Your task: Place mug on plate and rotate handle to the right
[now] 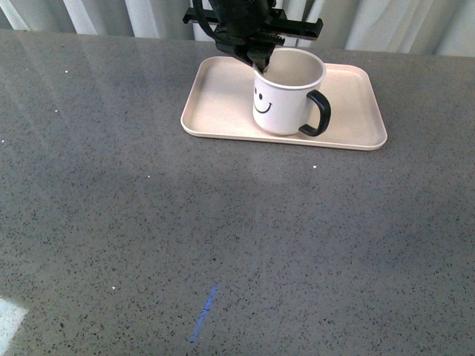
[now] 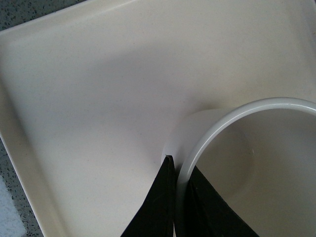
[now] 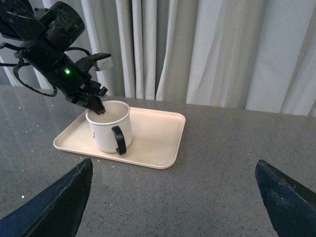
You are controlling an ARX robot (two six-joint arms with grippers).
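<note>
- Standing upright on the plate (image 1: pixel 215 104), the mug (image 1: pixel 286 100) shows its handle (image 1: pixel 319 113) pointing right, so the turn looks about done.
- Left gripper (image 1: pixel 260 65) pinches the rim, one finger inside, one outside, a grip suited to twisting.
- Right gripper (image 3: pixel 173 165) hangs wide open, empty, well apart.
- Grey speckled table (image 1: pixel 223 245); pale curtains (image 3: pixel 222 49) behind.

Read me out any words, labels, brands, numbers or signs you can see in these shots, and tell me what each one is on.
No words, brands or numbers can be read in any view.
Only sign: a black smiley face, drawn on the white mug.
The plate is plain, with no print.
The blue streak on the table carries no writing.
</note>
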